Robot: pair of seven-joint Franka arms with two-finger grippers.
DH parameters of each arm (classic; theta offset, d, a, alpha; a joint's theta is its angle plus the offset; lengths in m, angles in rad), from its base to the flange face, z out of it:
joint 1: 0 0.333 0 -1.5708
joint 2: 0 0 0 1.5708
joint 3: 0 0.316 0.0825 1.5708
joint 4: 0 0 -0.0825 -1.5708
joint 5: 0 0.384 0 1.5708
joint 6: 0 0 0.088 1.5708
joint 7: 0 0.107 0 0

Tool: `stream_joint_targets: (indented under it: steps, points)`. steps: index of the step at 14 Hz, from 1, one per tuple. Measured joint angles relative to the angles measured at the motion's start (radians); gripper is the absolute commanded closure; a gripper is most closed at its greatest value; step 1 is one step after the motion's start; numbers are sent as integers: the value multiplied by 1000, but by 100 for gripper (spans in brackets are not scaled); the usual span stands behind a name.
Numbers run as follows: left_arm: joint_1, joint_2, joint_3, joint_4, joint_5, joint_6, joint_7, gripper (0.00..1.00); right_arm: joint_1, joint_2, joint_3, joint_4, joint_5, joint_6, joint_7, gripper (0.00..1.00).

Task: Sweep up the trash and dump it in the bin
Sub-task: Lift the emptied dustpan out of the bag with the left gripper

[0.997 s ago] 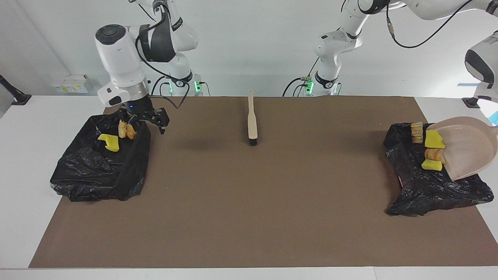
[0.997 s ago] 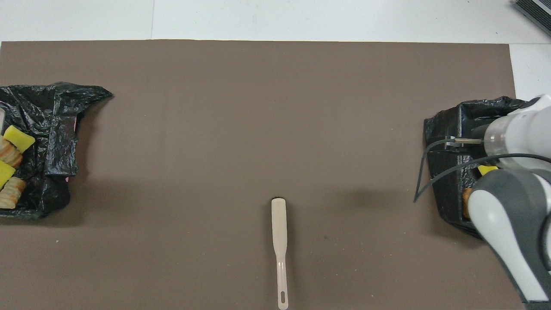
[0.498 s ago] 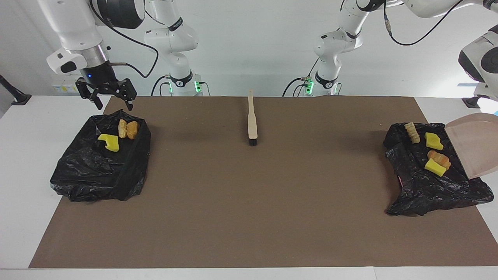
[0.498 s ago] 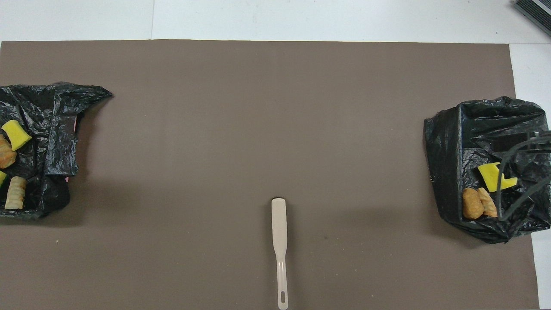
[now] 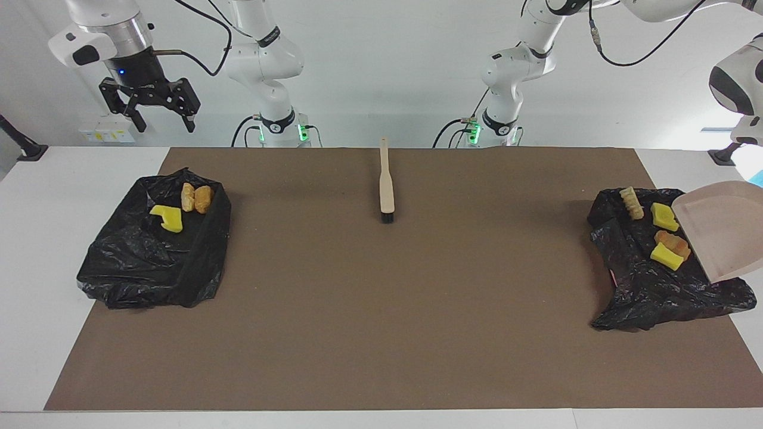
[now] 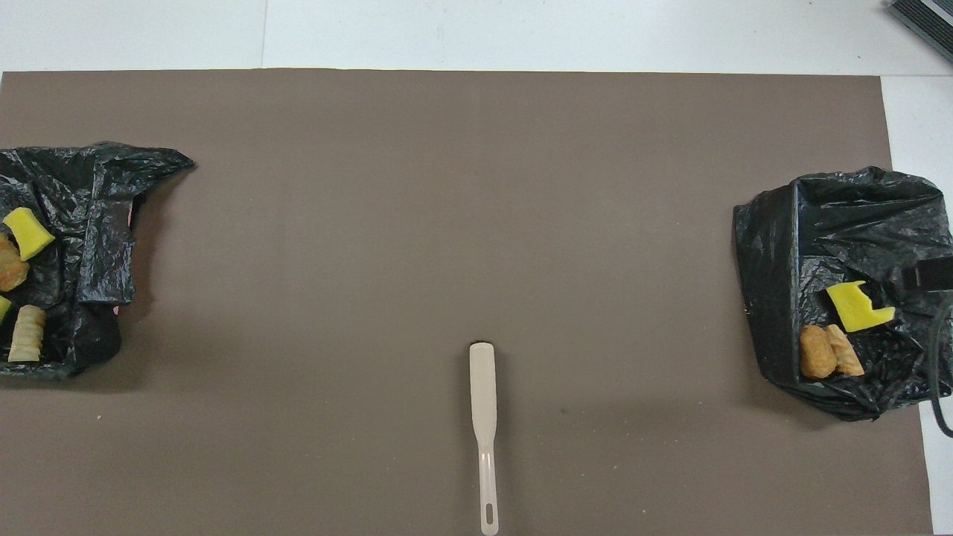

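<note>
A black bag-lined bin [image 5: 650, 286] stands at the left arm's end of the table. In it lie yellow chunks [image 5: 663, 215] and orange-brown lumps [image 5: 672, 241]. The beige dustpan [image 5: 724, 232] hangs tilted and empty over this bin's outer edge. It is held by my left gripper [image 5: 756, 176], which is mostly cut off by the frame's edge. A second black bin [image 5: 149, 262] at the right arm's end holds a yellow chunk [image 5: 167, 218] and two orange-brown lumps [image 5: 197, 198]. My right gripper [image 5: 149, 113] is open and empty, high over that bin's robot-side edge.
A beige brush [image 5: 386, 185] lies on the brown mat [image 5: 381, 310] midway between the bins, near the robots, with its bristles pointing away from them. In the overhead view it [image 6: 482, 417] lies between both bins [image 6: 89, 223] [image 6: 774, 246].
My right gripper rose out of its bin and swung outward, leaving the lumps there. The trash slid off the dustpan into the other bin, and the pan drew back.
</note>
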Motion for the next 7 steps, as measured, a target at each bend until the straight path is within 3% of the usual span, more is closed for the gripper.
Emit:
stream_joint_targets:
  steps: [7]
  points:
    - [-57,-15,-33,2,-170,-146,-342,100,9,-25,18,-7,-17,-61,0,0]
